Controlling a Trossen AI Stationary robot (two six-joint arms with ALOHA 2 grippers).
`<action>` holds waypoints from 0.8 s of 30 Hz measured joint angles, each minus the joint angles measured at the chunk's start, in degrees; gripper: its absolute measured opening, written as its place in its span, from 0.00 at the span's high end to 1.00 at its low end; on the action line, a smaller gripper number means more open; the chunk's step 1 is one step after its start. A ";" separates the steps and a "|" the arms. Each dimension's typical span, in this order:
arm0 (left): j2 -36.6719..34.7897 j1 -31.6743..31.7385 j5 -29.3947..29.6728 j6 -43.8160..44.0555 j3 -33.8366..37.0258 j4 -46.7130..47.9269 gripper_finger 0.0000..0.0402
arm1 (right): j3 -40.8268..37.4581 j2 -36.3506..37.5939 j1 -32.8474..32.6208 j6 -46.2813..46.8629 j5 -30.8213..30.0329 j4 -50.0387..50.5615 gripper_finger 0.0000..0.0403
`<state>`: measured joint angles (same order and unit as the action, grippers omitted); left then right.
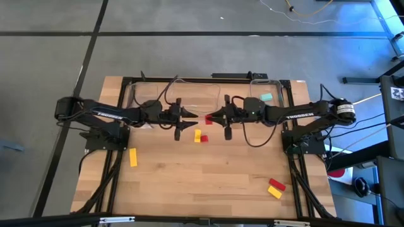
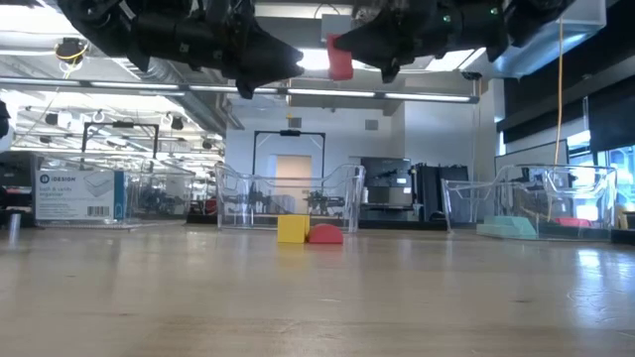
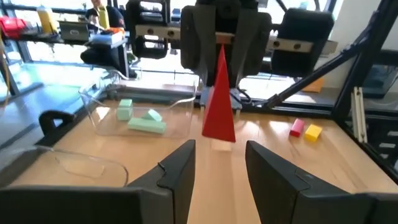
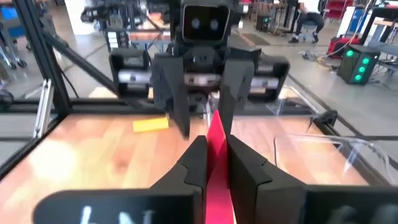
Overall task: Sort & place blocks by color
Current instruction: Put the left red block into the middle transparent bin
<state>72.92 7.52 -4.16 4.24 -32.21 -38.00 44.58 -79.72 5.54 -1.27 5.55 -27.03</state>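
The right gripper (image 1: 210, 118) is clenched on a small red triangular block (image 1: 208, 120) – held in the air above the wooden table (image 1: 208, 183), nearer its rear edge. The left gripper (image 1: 194, 115) faces it, fingers released – apart from the block.

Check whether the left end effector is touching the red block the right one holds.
Apart. The left wrist view shows the left end effector open, short of the red block.
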 joint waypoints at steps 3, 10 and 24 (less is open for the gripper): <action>-1.84 0.01 -0.02 -1.01 -0.02 1.93 0.67 | 0.00 1.45 0.00 -0.76 -0.03 2.84 0.91; -10.33 0.01 0.56 -2.18 4.65 2.42 0.67 | -0.03 5.57 0.00 -2.22 -0.12 10.15 0.91; -32.04 0.01 2.01 -4.83 14.90 1.53 0.67 | -14.73 25.49 3.01 -0.48 -7.70 5.32 0.91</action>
<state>40.88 7.53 -2.15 -0.59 -17.30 -36.47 29.85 -54.23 8.55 -1.75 -2.15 -21.71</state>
